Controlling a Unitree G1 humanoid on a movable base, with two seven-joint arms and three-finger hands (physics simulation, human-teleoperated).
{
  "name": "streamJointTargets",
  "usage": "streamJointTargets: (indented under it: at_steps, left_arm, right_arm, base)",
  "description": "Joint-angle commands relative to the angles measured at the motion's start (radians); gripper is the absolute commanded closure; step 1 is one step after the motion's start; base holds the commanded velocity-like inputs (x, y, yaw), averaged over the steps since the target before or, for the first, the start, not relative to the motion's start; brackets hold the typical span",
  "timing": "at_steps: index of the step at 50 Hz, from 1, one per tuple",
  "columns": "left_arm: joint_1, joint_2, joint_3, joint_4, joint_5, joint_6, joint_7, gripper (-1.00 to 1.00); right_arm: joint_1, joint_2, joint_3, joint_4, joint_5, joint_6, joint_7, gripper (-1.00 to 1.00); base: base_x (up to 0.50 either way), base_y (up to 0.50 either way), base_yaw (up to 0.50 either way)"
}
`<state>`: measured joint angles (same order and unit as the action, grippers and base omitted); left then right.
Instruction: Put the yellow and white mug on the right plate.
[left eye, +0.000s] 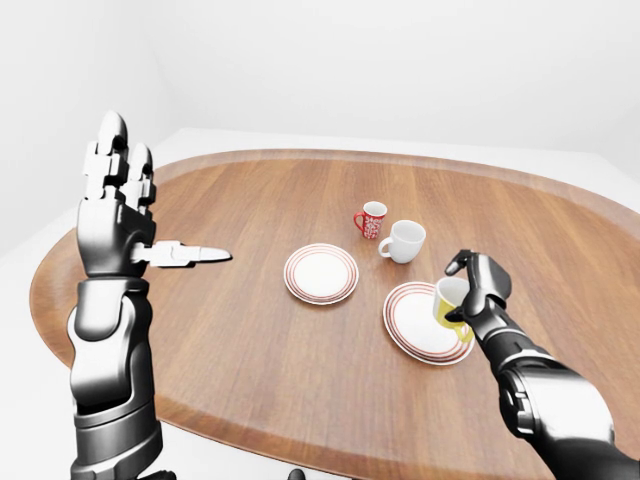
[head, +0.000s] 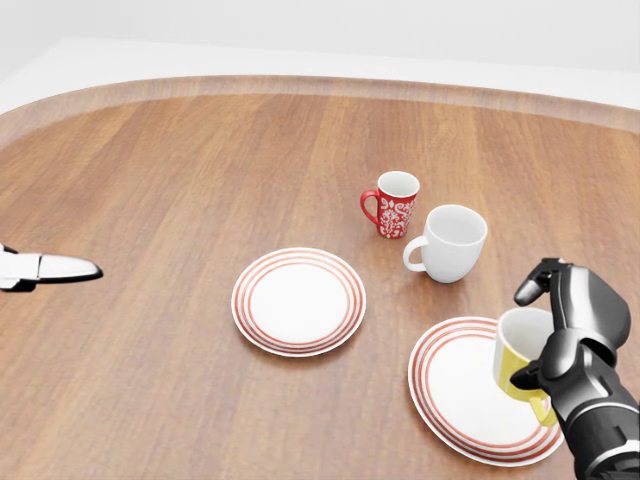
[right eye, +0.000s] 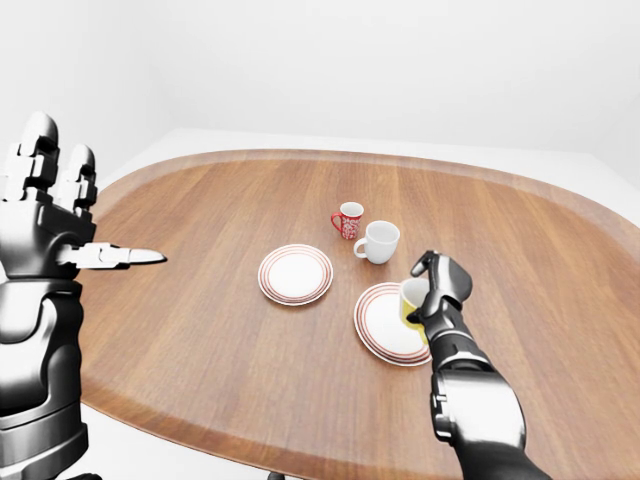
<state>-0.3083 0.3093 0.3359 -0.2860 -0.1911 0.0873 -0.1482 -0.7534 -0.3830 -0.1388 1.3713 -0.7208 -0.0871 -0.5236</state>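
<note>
The yellow and white mug (head: 520, 352) is in my right hand (head: 548, 345), whose fingers close round it. It sits at the right edge of the right red-rimmed plate (head: 455, 392); I cannot tell whether it touches the plate. My left hand (left eye: 125, 205) is raised at the left of the eye views, fingers spread open and empty, far from the mug.
A second red-rimmed plate (head: 299, 301) lies left of the right plate. A red patterned mug (head: 394, 204) and a white mug (head: 450, 243) stand above the plates on the oval wooden table (head: 180, 180).
</note>
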Motion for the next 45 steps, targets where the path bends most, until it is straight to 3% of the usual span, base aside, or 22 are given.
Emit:
streamJointTargets:
  at_steps: [1, 31, 33, 45]
  left_arm:
    - [0.001, -0.001, 0.0, -0.001, 0.001, 0.0, -0.001, -1.0]
    - [-0.002, -0.002, -0.003, 0.006, 0.002, 0.0, 0.0, -1.0]
    - [-0.002, -0.001, -0.002, 0.003, 0.0, 0.0, 0.0, -1.0]
    - [0.0, 0.0, -0.002, 0.008, 0.003, 0.0, -0.005, -1.0]
  right_arm:
    - [-0.005, 0.002, 0.005, 0.004, 0.022, 0.0, 0.0, 1.0]
    - [0.0, 0.01, 0.002, 0.003, 0.042, 0.0, 0.0, 1.0]
    - [0.001, 0.011, -0.001, 0.004, 0.047, 0.0, 0.005, -1.0]
    - [-0.001, 0.01, -0.004, 0.004, 0.053, 0.0, 0.006, -1.0]
  base:
    - [0.0, 0.0, 0.0]
    - [0.0, 0.0, 0.0]
    - [0.0, 0.0, 0.0]
    - [0.0, 0.0, 0.0]
